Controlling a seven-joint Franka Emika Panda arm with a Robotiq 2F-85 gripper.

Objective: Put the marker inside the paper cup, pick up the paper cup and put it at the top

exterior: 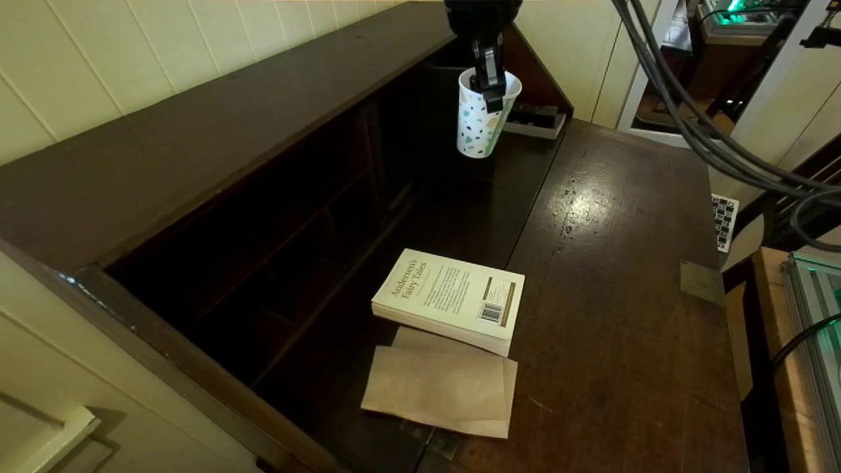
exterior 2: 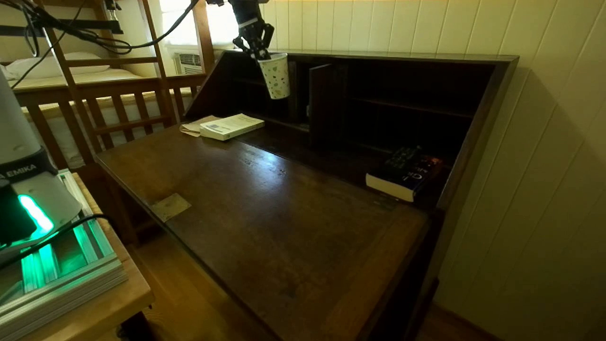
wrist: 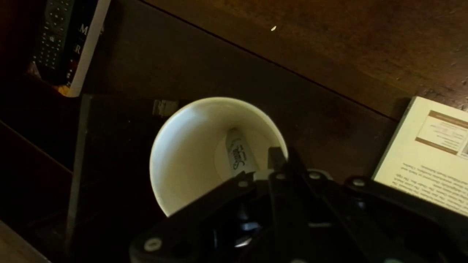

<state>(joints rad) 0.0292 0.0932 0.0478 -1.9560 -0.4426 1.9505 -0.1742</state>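
In an exterior view, left to right, tan paper sheets (exterior 2: 191, 128) are partly covered by a cream paperback book (exterior 2: 234, 125), a dark wooden door panel (exterior 2: 322, 106) is seen jutting from dark wooden shelves (exterior 2: 412, 106), and a thick black book (exterior 2: 412, 177) is topped by a black many-buttoned remote control (wrist: 55, 34). The speckled white tapered paper cup (exterior: 473, 135) is held in the air, its side pinched between the 2 fingers (exterior: 495, 102) of the black gripper (exterior: 488, 93). A black-lettered white marker (wrist: 239, 153) is seen inside it. The cup is held apart from the long flat dark-brown wooden top board (exterior: 263, 98). A slatted brown wooden bed (exterior 2: 128, 87) is seen at the left, the glossy dark-brown wooden desk surface (exterior 2: 284, 227) in the middle, a cream panelled wall (exterior 2: 549, 166) at the right
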